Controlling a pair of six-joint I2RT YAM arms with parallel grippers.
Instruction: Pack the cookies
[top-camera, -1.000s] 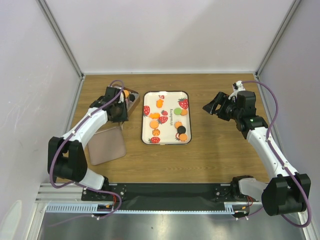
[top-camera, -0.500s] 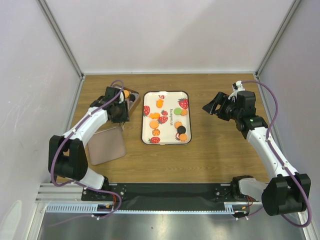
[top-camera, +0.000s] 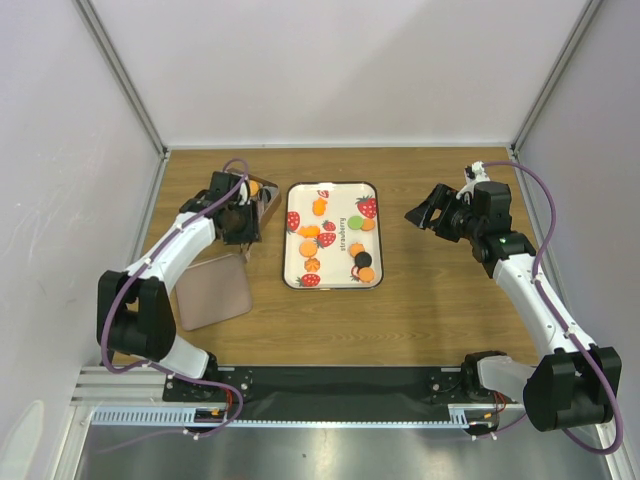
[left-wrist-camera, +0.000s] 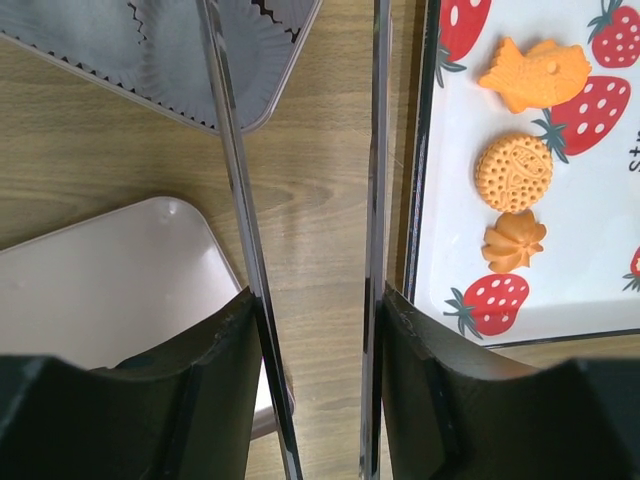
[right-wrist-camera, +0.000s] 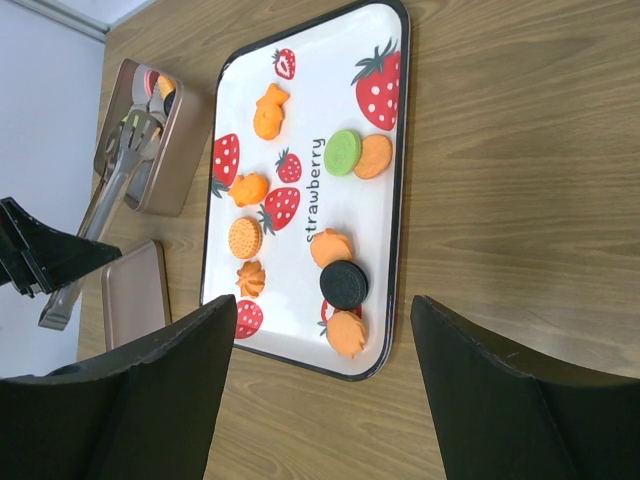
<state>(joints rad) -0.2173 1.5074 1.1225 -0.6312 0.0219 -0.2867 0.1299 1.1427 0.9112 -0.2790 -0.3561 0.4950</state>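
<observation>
most of the cookies (right-wrist-camera: 344, 152) lie scattered on the strawberry-print tray (top-camera: 335, 270) in the middle of the counter (top-camera: 430, 300). a few more sit in the metal tin (right-wrist-camera: 188, 150) just left of it. the left pincer (left-wrist-camera: 312, 310) grips a pair of metal tongs (left-wrist-camera: 228, 150), whose tips reach over the tin. the right pincer (right-wrist-camera: 322, 305) hangs wide open and empty, off the tray's right side.

Bright even overhead light, faint soft shadows, sheen on tongs (left-wrist-camera: 232, 180), cookies (left-wrist-camera: 513, 172) sharp, near foreground blurred.
</observation>
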